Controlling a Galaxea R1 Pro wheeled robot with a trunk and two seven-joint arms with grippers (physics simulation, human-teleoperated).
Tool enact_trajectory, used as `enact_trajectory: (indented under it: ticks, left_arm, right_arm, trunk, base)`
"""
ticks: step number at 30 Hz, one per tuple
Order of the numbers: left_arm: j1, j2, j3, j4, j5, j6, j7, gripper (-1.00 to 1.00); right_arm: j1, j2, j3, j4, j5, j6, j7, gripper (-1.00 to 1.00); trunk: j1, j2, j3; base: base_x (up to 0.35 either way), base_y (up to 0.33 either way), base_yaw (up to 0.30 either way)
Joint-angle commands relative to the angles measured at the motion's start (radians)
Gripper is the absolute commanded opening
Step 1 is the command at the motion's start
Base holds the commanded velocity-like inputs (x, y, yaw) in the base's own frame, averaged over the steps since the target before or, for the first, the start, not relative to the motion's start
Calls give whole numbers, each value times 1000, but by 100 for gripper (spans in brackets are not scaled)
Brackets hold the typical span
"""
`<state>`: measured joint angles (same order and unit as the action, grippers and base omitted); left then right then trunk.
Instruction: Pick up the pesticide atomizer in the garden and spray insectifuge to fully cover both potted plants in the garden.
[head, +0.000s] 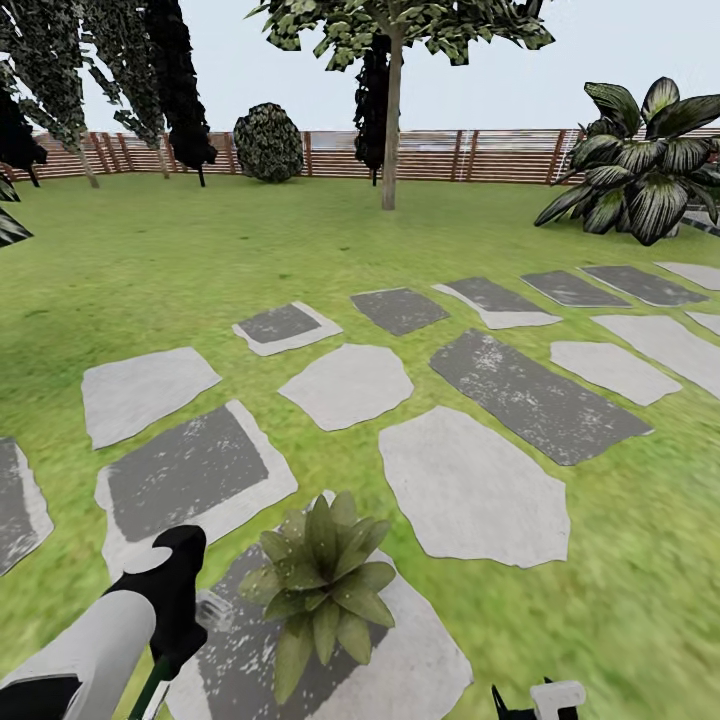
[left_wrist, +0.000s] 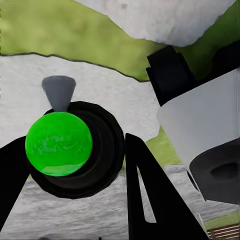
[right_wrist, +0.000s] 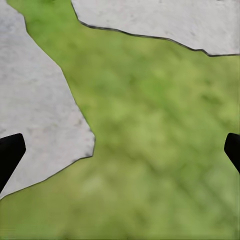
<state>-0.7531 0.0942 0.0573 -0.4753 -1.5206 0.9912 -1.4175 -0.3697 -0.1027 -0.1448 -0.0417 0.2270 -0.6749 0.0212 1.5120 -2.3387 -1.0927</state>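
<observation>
From the head we look forward and down over the lawn (head: 200, 250) and slabs (head: 470, 490) toward the fence (head: 430, 155). Our left wrist camera sits tight behind the left gripper (left_wrist: 75, 165), facing a slab (left_wrist: 100, 90) just beyond it. Our right wrist camera looks straight down past the right gripper (right_wrist: 120, 150) at grass (right_wrist: 160, 140) and slab edges (right_wrist: 40, 115), ground shared with the head view.

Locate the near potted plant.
Head view, lower centre-left: the potted plant stands on a grey slab, just right of the left end effector.
</observation>
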Motion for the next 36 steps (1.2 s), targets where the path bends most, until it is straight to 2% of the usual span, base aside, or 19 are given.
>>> enact_trajectory:
  ticks: [1, 9, 13, 17, 19, 36]
  left_arm:
    - [1, -2, 9, -5, -10, 10, -9, -100]
    - [1, -4, 13, -75, 7, 12, -9, -100]
    - [4, -3, 9, -64, 37, 11, -10, -100]
    - [6, 1, 7, -46, 83, 11, -9, -100]
    - [6, -1, 7, -49, 92, 10, -9, -100]
    - [5, -4, 4, -54, 96, 10, -8, -100]
  right_arm:
    - [-1, 0, -9, 1, 8, -3, 2, 100]
    - [0, 0, -8, 0, 8, -3, 0, 100]
    - [0, 0, -8, 1, 8, -3, 0, 100]
    - [0, 0, -7, 1, 8, -3, 0, 100]
    - [0, 0, -7, 2, 8, -3, 0, 100]
    - [0, 1, -7, 1, 9, -3, 4, 100]
  trunk:
    - [0, 0, -1]
    - [0, 0, -1]
    - [0, 0, -1]
    - [0, 0, -1]
    - [0, 0, -1]
    - [0, 0, -1]
  base:
    - [6, 0, 0]
    - [195, 0, 0]
    - [42, 0, 0]
    - [-35, -9, 0]
    - [-208, -85, 0]
    - [-273, -149, 0]
